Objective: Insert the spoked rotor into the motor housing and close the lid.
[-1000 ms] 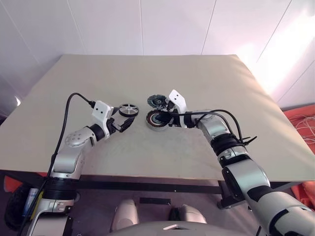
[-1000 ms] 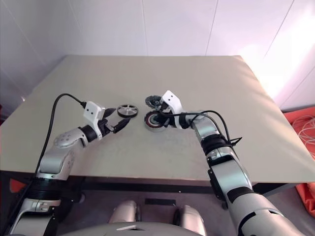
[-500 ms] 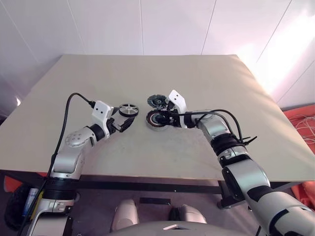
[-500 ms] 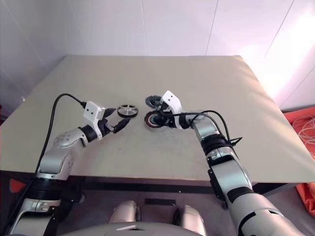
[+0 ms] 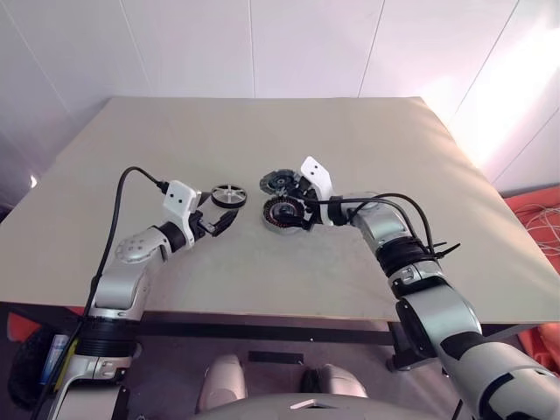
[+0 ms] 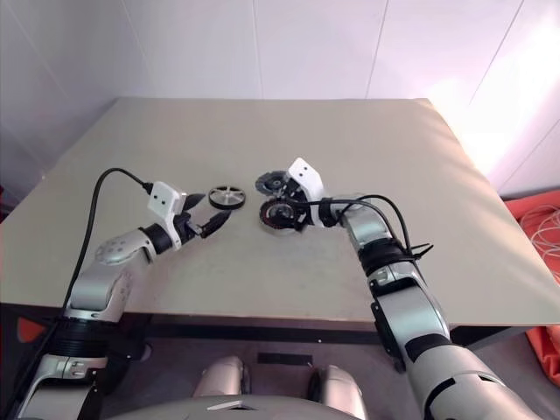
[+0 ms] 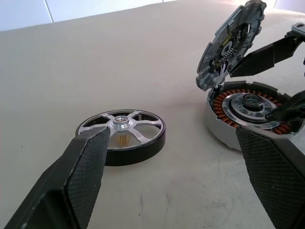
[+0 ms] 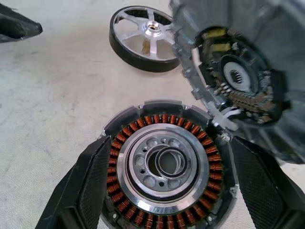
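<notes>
Copper windings bare, housing (image 5: 282, 213) mid-frame | lid (image 5: 280, 182) propped | both grippers (image 5: 219, 221) (image 5: 300, 210) spread, empty; seat rotor (image 5: 228, 195) level

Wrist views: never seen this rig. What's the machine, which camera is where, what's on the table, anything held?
It is a humanoid robot with two arms, each ending in a two-fingered tool. Two pictures come from its head, looking down at the table; two come from cameras on the wrists, looking along the black fingers. On the table lie the spoked rotor and the motor housing, its copper windings exposed. The lid stands tilted up at the housing's edge. The left tool is open near the rotor; the right tool is open astride the housing. Neither holds anything.
</notes>
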You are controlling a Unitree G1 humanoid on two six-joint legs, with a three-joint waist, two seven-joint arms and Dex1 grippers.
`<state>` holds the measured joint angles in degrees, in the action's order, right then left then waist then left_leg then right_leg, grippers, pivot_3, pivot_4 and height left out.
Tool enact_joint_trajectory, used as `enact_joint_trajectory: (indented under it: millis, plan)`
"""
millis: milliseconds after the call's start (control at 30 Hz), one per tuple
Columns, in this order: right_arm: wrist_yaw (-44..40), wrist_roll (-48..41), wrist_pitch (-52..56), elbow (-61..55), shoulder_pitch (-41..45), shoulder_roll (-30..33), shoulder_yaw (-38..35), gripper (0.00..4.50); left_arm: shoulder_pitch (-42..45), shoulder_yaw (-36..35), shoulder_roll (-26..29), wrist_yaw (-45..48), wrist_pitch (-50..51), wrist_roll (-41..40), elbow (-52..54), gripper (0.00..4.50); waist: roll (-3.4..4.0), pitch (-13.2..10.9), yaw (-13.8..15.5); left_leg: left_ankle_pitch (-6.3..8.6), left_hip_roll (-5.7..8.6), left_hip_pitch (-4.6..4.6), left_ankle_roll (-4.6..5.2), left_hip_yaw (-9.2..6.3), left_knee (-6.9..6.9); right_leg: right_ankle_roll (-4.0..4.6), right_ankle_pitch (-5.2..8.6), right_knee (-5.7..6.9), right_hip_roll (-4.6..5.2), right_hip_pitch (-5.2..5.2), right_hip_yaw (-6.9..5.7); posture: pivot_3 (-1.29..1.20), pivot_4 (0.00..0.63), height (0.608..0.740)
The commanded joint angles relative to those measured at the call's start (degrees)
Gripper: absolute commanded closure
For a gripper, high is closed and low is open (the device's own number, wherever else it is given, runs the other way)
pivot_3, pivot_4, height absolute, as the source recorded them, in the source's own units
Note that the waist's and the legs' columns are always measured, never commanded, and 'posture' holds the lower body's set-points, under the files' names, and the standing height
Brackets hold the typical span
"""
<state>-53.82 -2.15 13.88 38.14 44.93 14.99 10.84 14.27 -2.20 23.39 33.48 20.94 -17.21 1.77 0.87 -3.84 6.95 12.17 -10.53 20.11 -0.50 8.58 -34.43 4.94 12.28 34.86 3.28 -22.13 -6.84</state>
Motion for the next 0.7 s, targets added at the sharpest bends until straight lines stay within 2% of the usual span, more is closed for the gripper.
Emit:
enact_joint_trajectory:
  millis: [33, 67, 167, 467, 667, 700]
  plan:
    - [-0.8, -2.1, 2.7, -7.4, -1.5, 1.2, -1.3, 0.03, 0.5, -1.1, 0.4, -0.1, -1.2, -0.1, 1.8, 0.00, 0.00, 0.0, 0.0, 0.00, 0.00, 0.00, 0.00, 0.00, 0.00, 0.00, 0.00, 0.00, 0.00, 0.00, 0.00, 0.00, 0.000, 0.740]
    - [-0.9, -2.4, 3.6, -8.9, -2.1, 1.5, -1.5, 0.03, 0.5, -1.1, 0.3, -0.1, -1.2, 0.0, 1.7, 0.00, 0.00, 0.0, 0.0, 0.00, 0.00, 0.00, 0.00, 0.00, 0.00, 0.00, 0.00, -0.01, 0.00, 0.00, 0.00, 0.00, 0.000, 0.740]
    - [-1.2, -3.0, 5.3, -11.6, -3.6, 2.4, -1.7, 0.60, 0.6, -1.0, 0.3, -0.1, -1.3, 0.0, 1.5, 0.00, -0.01, 0.0, 0.0, 0.00, 0.00, -0.01, 0.01, 0.00, 0.00, -0.01, 0.00, -0.01, 0.00, 0.01, 0.00, 0.00, 0.000, 0.740]
    - [2.4, -1.1, 5.6, -8.7, -2.9, 2.2, -0.9, 3.70, 1.4, -0.5, 0.2, 0.3, -1.8, 0.3, 0.5, 0.00, -0.01, 0.0, 0.0, -0.01, 0.00, -0.07, -0.01, 0.00, 0.00, -0.16, 0.08, 0.00, 0.00, 0.04, 0.00, 0.00, 0.000, 0.740]
    - [3.7, -0.1, 3.3, -3.1, 0.1, 0.8, -0.6, 3.70, 1.4, -0.4, 0.2, 0.4, -1.9, 0.6, 0.5, 0.00, 0.00, 0.0, 0.0, 0.00, 0.00, -0.05, -0.01, 0.00, 0.00, -0.02, 0.01, 0.00, 0.00, 0.02, 0.00, 0.00, 0.000, 0.740]
    - [4.0, 0.1, 2.9, -2.0, 0.7, 0.5, -0.6, 4.05, 1.4, -0.4, 0.2, 0.3, -1.9, 0.6, 0.7, 0.00, 0.00, 0.0, -0.1, -0.01, 0.00, -0.04, -0.01, 0.00, 0.00, -0.02, 0.01, 0.00, 0.00, 0.02, 0.00, 0.00, 0.000, 0.740]
